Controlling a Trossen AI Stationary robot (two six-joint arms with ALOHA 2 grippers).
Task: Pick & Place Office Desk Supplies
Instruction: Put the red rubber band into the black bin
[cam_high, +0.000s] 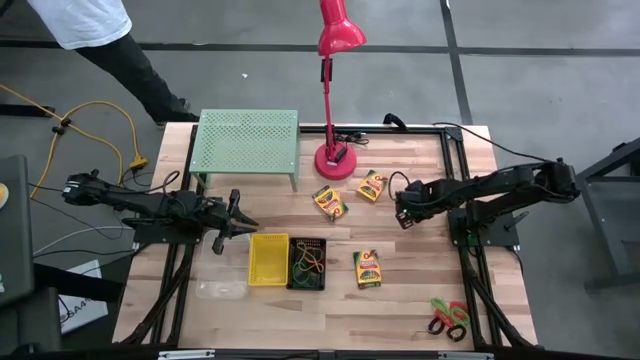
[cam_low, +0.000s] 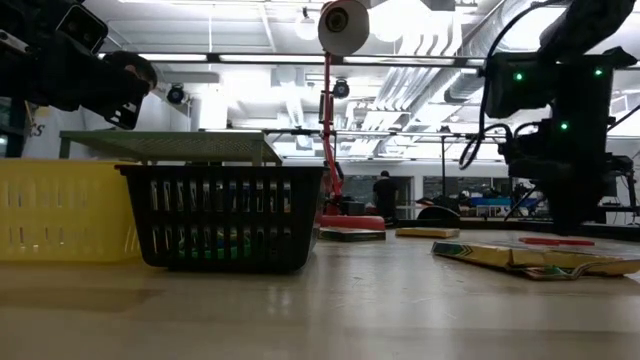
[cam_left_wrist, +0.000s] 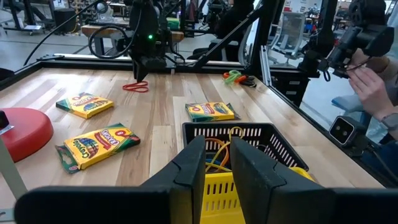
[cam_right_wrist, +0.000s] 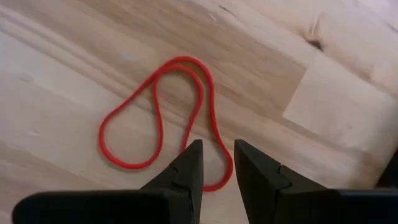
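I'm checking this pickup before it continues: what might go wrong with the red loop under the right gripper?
The red loop lies flat on the wooden table, so the right gripper, its fingers only slightly apart, may scrape wood or pinch nothing. The loop is twisted and limp; once lifted, it could slip free before reaching the black mesh bin.

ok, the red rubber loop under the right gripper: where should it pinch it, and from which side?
Probably straight down from above. The thin red rubber loop lies flat on the bare wooden table, folded into a twisted figure with nothing beside it, so no side approach offers purchase. Best spot looks like the narrow neck where two strands run close together, letting the right gripper straddle both and close across them.
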